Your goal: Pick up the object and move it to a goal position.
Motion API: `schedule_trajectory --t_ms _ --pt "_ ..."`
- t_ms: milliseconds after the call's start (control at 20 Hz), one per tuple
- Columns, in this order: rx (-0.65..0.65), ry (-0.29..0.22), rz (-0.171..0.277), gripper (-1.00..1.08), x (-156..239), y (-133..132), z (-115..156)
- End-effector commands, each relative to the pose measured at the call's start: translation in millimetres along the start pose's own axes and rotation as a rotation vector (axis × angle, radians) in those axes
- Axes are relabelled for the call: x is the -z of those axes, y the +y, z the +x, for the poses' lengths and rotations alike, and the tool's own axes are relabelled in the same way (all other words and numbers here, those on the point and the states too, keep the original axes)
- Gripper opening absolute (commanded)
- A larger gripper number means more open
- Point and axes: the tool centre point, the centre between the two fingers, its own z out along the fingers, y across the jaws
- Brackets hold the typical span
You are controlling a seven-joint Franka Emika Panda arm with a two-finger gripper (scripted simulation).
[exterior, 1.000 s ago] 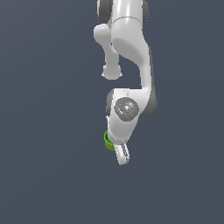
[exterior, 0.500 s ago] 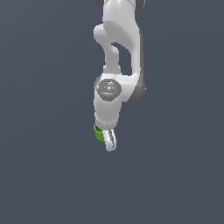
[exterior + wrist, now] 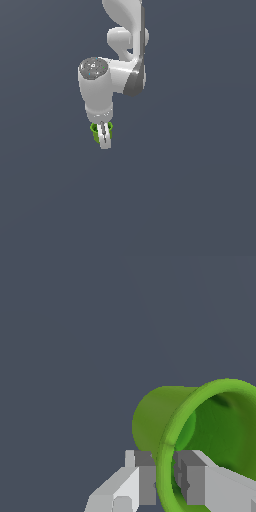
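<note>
Between the jaws: the small bright green hollow plastic cup (image 3: 95, 132), rim pinched by the white two-fingered gripper (image 3: 104, 138) of the white Panda arm (image 3: 112, 77).
Grip relation: in the wrist view one finger (image 3: 197, 481) sits inside the cup's mouth and the other lies against the outer wall, so the jaws straddle the rim, not the whole body.
Jaws: clenched on that green wall; only the wall's thickness shows between them.
Cup axis: in the wrist view the open mouth faces the camera and the body (image 3: 160, 416) runs away from it, roughly along the fingers; the exact tilt I cannot tell.
Place in scene: in the exterior view the cup hangs just below the wrist, showing mostly on that view's left of the fingers, left of the picture's middle.
Support: no worktop edge or goal marker is visible; only a flat grey ground (image 3: 200, 200).
Judgement: the cup seems to be in carry; a one-wall pinch could let it swivel, so steady travel suits.
</note>
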Motion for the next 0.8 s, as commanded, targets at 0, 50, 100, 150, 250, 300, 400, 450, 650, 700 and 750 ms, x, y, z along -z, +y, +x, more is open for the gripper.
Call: schedule_trajectory --t_ms 0,50,100,150,250,300,400,450,650,700,750 --pt "0.0 0.0 0.002 -1.0 11.7 21.1 14.7" --pt "0.0 0.0 0.002 -1.0 15.8 28.9 20.3" --pt "0.0 0.0 0.002 -1.0 19.8 36.6 25.8" --pt "0.0 0.0 0.002 -1.0 23.7 43.9 31.2" --pt "0.0 0.0 0.002 -1.0 31.1 57.8 41.5" --pt "0.0 0.0 0.002 -1.0 34.6 64.1 46.3" --pt "0.0 0.001 0.002 -1.0 40.9 75.3 54.8" --pt "0.0 0.001 0.002 -1.0 43.6 80.1 58.5" --pt "0.0 0.003 0.002 -1.0 52.1 94.0 70.0" --pt "0.0 0.003 0.002 -1.0 53.4 96.0 72.0" --pt "0.0 0.004 0.002 -1.0 54.7 97.5 73.5"
